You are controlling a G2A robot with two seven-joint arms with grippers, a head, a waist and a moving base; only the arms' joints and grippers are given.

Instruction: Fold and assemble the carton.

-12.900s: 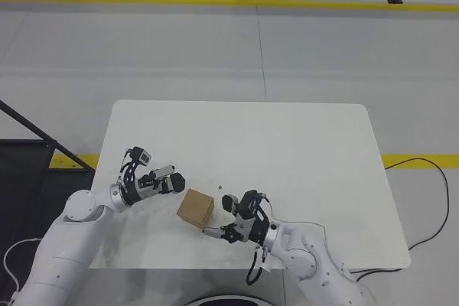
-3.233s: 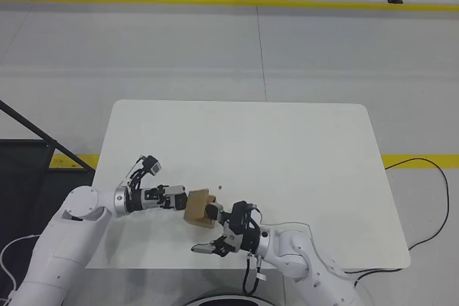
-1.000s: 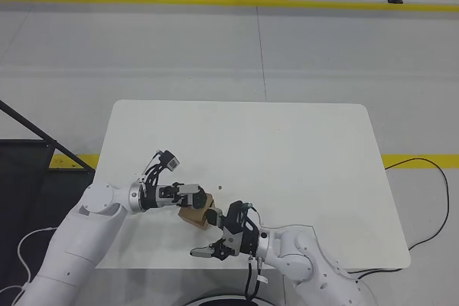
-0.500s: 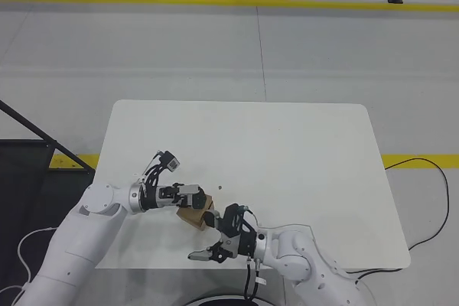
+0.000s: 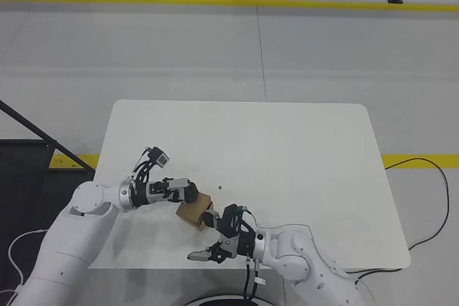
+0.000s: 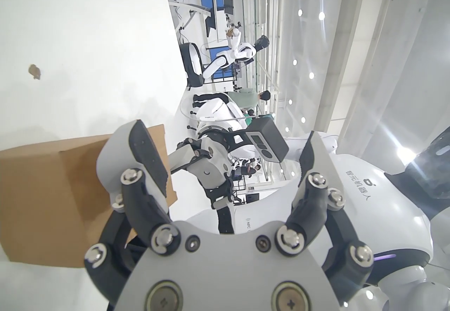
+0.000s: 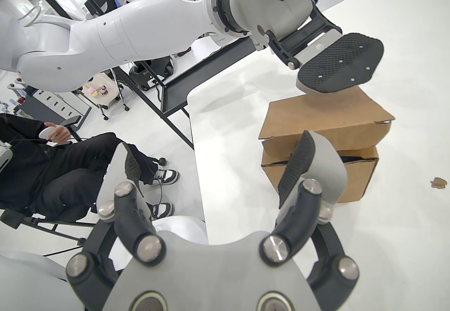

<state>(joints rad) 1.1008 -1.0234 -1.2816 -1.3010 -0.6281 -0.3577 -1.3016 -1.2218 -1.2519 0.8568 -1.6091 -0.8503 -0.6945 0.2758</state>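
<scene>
Withdrawal of left gripper over the last half second: it has slid back from above the middle of the carton toward the carton's far-left edge, wrist drawn back with it. Jaws spread, clasping nothing. One ribbed pad sits at the rear edge of the lid, touching or just above it; cannot settle which.

Right gripper also spread wide and empty. One finger is just beside the carton's near face, the other well clear toward the table's front edge. Little shift there in the last second.

Carton rests on the table near the front-left, between the two grippers. Lid is folded down, but from the right wrist the front flap hangs outside the body with a dark gap under it. Judgement: the downward press has eased and the tuck is not finished; the flap wants pushing in behind the front wall while the lid is held down.

Against the oldest frame: both grippers then stood apart from the carton, left off to its side, right at its near corner; now both crowd it. Carton has hardly travelled. Three seconds back the left pressed in low from the side, and has since come up onto the top. Small cardboard scrap unmoved beyond the carton
</scene>
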